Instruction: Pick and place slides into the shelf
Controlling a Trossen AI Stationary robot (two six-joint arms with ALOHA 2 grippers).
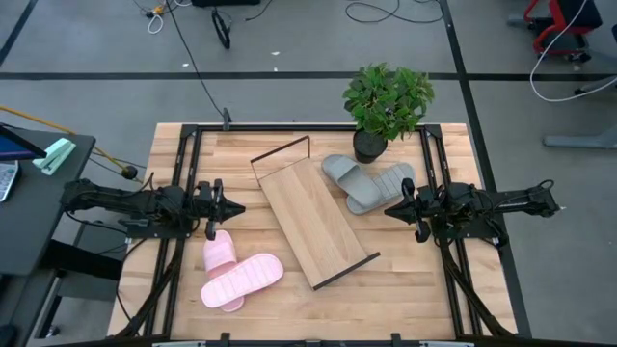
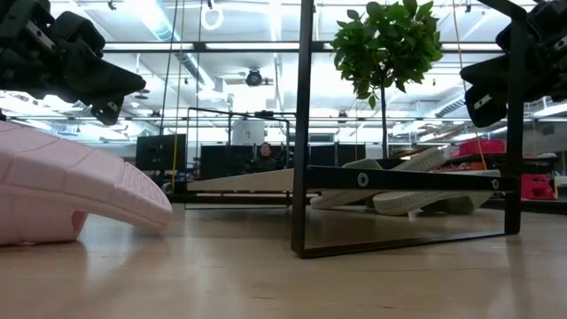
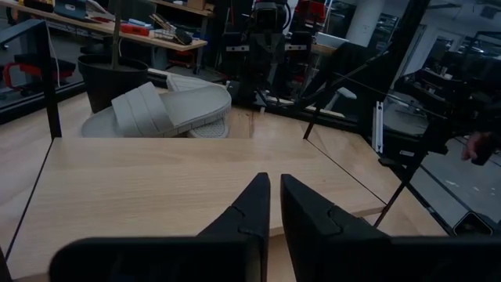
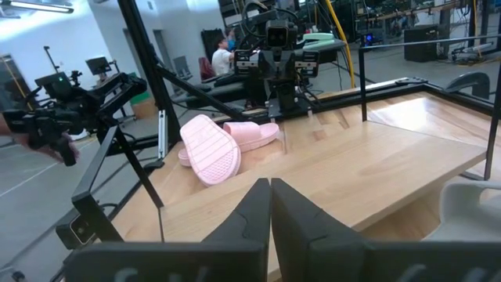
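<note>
The shelf (image 1: pixel 313 220), a light-wood board with black wire frames at both ends, stands diagonally mid-table; in the low view the shelf (image 2: pixel 354 180) sits raised on those frames. Two pink slides (image 1: pixel 236 275) lie near its left end, one overlapping the other; in the right wrist view one pink slide (image 4: pixel 210 150) is tipped, sole showing. Two grey slides (image 1: pixel 366 181) lie overlapping past the shelf's far-right side, also seen as grey slides (image 3: pixel 160 106). My left gripper (image 1: pixel 239 207) (image 3: pixel 275 192) hovers shut left of the shelf. My right gripper (image 1: pixel 388 209) (image 4: pixel 270 192) hovers shut to its right.
A potted plant (image 1: pixel 386 101) stands at the table's far edge, just behind the grey slides. Black frame rails (image 1: pixel 183 173) run along the table's left and right sides. Bare wood (image 1: pixel 405 289) lies near the right of the shelf.
</note>
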